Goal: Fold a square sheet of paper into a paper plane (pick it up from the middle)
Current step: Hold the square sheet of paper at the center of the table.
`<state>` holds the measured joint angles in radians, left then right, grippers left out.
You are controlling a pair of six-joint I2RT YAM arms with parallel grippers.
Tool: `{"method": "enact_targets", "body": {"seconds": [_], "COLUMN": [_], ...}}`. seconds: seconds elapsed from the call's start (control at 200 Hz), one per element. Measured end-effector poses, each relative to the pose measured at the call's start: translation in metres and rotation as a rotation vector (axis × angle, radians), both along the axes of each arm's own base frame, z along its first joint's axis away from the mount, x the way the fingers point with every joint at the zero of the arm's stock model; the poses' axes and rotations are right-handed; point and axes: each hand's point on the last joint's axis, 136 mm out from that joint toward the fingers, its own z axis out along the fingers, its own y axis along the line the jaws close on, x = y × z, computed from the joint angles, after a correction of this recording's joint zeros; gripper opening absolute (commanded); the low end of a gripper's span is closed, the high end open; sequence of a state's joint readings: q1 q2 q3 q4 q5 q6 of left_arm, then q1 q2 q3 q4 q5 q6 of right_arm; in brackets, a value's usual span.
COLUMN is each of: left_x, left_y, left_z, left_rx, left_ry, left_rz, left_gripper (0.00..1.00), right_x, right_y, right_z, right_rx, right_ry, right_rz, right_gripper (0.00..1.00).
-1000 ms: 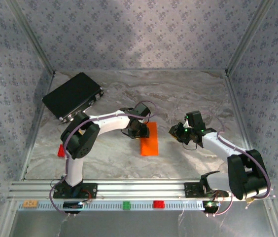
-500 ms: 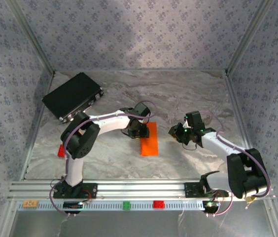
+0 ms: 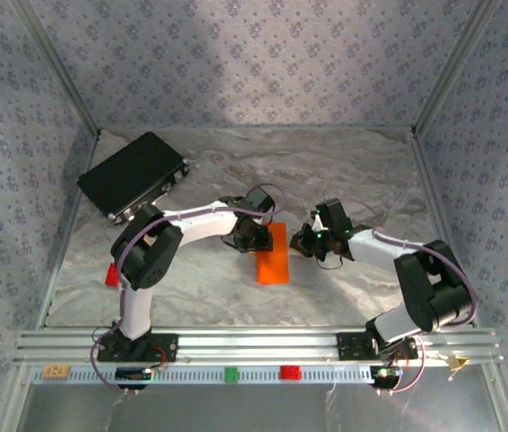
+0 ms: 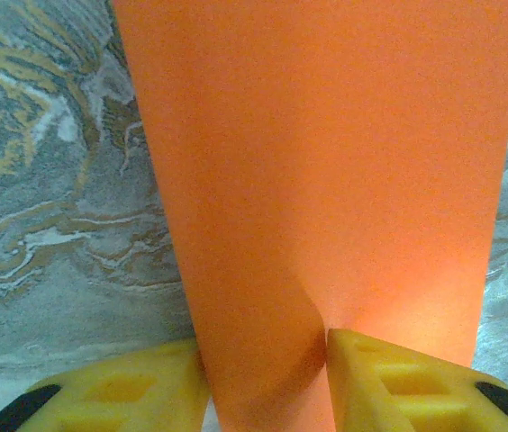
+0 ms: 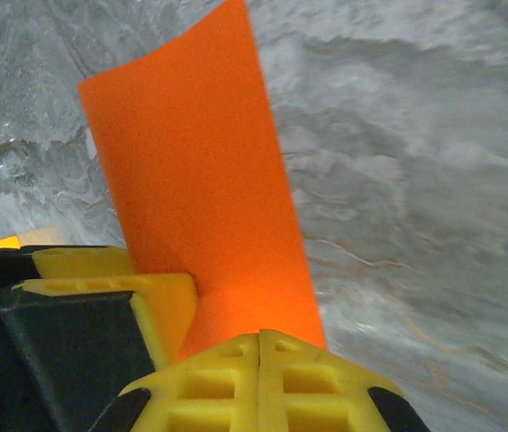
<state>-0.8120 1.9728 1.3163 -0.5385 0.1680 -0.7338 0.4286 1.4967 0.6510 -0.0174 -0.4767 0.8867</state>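
While the left gripper [image 4: 267,369] was part open at the square sheet of paper [image 4: 326,162] above the table [image 5: 416,180], the right gripper [image 5: 260,355] sat fully closed at its edge.

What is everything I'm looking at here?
paper: one, orange, mid-table, between the grippers
case: one, black, table's far left corner
table block: one, red, table's left edge
rail blocks: three, tan, green, red, on the near rail
table: one, grey marbled
walls: grey patterned, around the table
arms: two, white and black, reaching to the paper
left gripper: yellow fingers part open at a paper ridge
right gripper: yellow fingers shut, tips at the paper
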Motion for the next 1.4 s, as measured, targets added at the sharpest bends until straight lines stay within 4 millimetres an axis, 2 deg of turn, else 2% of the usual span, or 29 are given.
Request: {"method": "enact_targets", "body": {"seconds": [0.215, 0.565, 0.795, 1.089, 1.199, 1.284, 1.399], "left_x": [0.0, 0.0, 0.0, 0.0, 0.001, 0.006, 0.011], "left_y": [0.0, 0.0, 0.0, -0.001, -0.001, 0.008, 0.024], "left_z": [0.0, 0.0, 0.0, 0.001, 0.006, 0.015, 0.044], "left_rx": [0.0, 0.0, 0.0, -0.005, -0.013, -0.003, -0.041], "left_ry": [0.0, 0.0, 0.0, 0.002, -0.014, -0.052, -0.123], "left_rz": [0.0, 0.0, 0.0, 0.007, 0.012, 0.04, 0.09], "left_gripper": [0.4, 0.4, 0.4, 0.44, 0.5, 0.54, 0.54], "right_x": [0.002, 0.005, -0.001, -0.001, -0.001, -0.001, 0.002], "right_y": [0.015, 0.028, 0.027, 0.024, 0.023, 0.023, 0.024], "right_z": [-0.01, -0.016, -0.03, -0.032, -0.031, -0.032, -0.031], "right_rx": [0.01, 0.04, 0.013, 0.015, 0.014, 0.012, 0.008], "right_ry": [0.02, 0.035, 0.064, 0.022, 0.011, 0.009, 0.014], "right_rz": [0.04, 0.077, 0.097, 0.131, 0.146, 0.166, 0.199], "right_gripper": [0.0, 0.0, 0.0, 0.0, 0.0, 0.0, 0.0]}}
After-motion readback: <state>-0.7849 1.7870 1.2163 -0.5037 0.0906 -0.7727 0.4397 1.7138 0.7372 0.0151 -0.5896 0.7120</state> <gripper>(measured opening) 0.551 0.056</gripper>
